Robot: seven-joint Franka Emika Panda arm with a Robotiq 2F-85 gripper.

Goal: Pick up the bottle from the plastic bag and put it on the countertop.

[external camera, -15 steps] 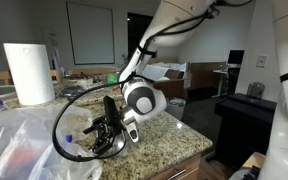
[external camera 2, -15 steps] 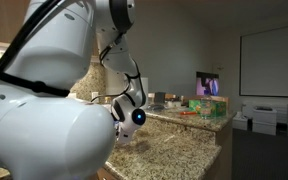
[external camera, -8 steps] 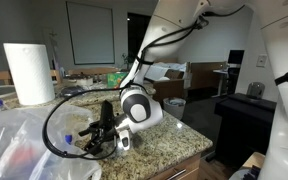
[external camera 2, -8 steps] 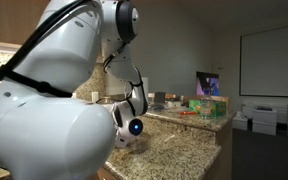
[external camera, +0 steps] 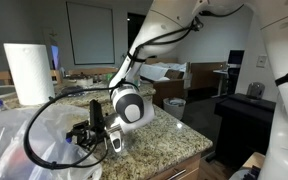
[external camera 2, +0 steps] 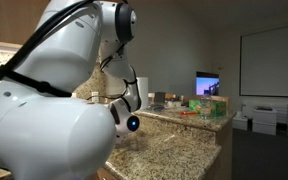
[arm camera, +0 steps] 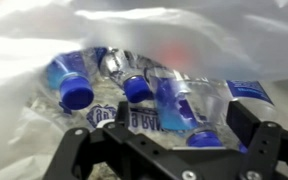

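The translucent plastic bag lies crumpled at the near end of the granite countertop. My gripper reaches into the bag's opening. In the wrist view the gripper is open, with one finger at the right. Several clear blue-capped bottles lie inside the bag, one of them between the jaws. A faint red patch shows through the plastic behind them; I cannot tell whether it is the red bottle. In an exterior view the robot's body hides the bag, and the countertop shows.
A tall paper-towel roll stands behind the bag. A black cable loop hangs from the arm over the bag. Boxes and clutter sit at the far end of the counter. The counter's rounded edge is close by.
My gripper has moved left across the counter, from over the granite into the mouth of the bag. The cable loop swung left with it.
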